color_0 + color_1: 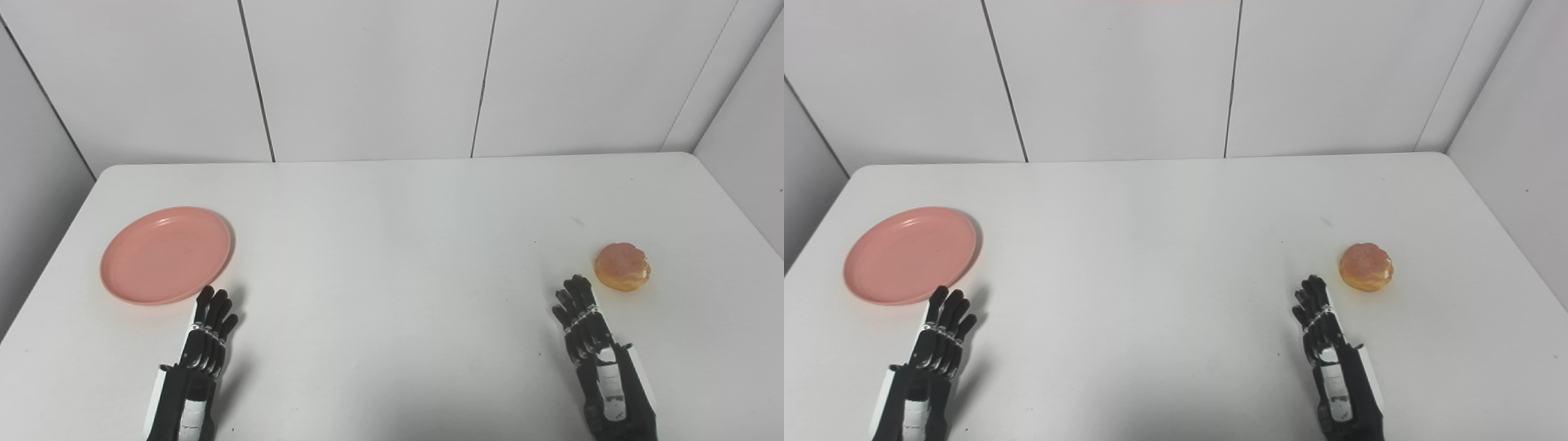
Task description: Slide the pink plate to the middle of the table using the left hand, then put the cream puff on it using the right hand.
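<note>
Evidently neither step was done: pink plate (165,255) lay just beyond the empty, extended left hand (207,337); cream puff (622,266) sat beside the empty, extended right hand (585,324).

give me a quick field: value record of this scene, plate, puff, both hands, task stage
pink plate: empty, on the table's left side
cream puff: on the table's right side, untouched
left hand: open, fingers straight, just near of the plate's edge
right hand: open, holds nothing, just left of the puff
table: white
task stage: plate not yet slid to the middle
</note>
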